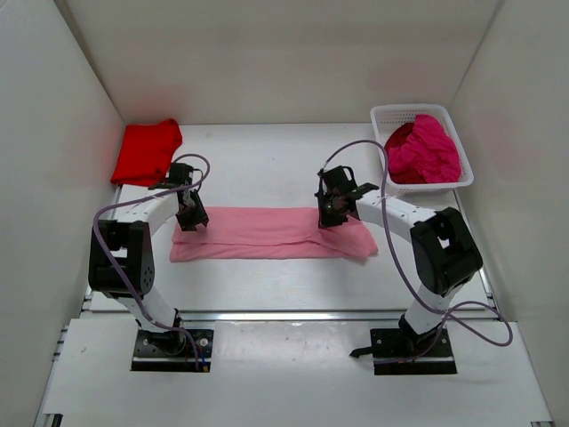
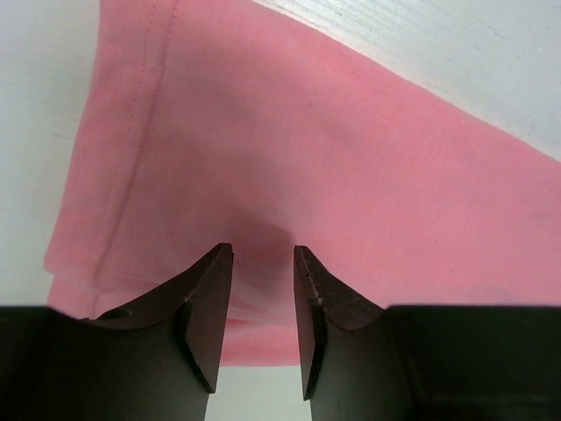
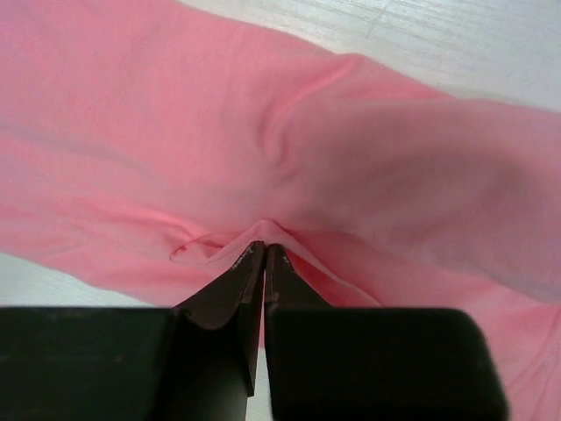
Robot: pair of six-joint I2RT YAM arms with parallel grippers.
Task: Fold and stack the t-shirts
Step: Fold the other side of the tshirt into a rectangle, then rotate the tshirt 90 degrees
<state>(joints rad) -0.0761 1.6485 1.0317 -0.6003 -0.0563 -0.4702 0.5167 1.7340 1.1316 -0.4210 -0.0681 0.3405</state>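
A light pink t-shirt (image 1: 267, 233) lies folded into a long strip across the middle of the table. My left gripper (image 1: 191, 221) is open just over its left end, with pink cloth (image 2: 307, 158) below and between the jaws. My right gripper (image 1: 329, 216) is shut on a pinch of the shirt's right end; the cloth (image 3: 351, 149) puckers up at the fingertips. A bright red t-shirt (image 1: 147, 151) lies folded at the back left. Deep magenta t-shirts (image 1: 425, 149) sit bunched in the basket.
A white plastic mesh basket (image 1: 382, 116) stands at the back right. White walls enclose the table on the left, back and right. Both arm bases are bolted at the near edge.
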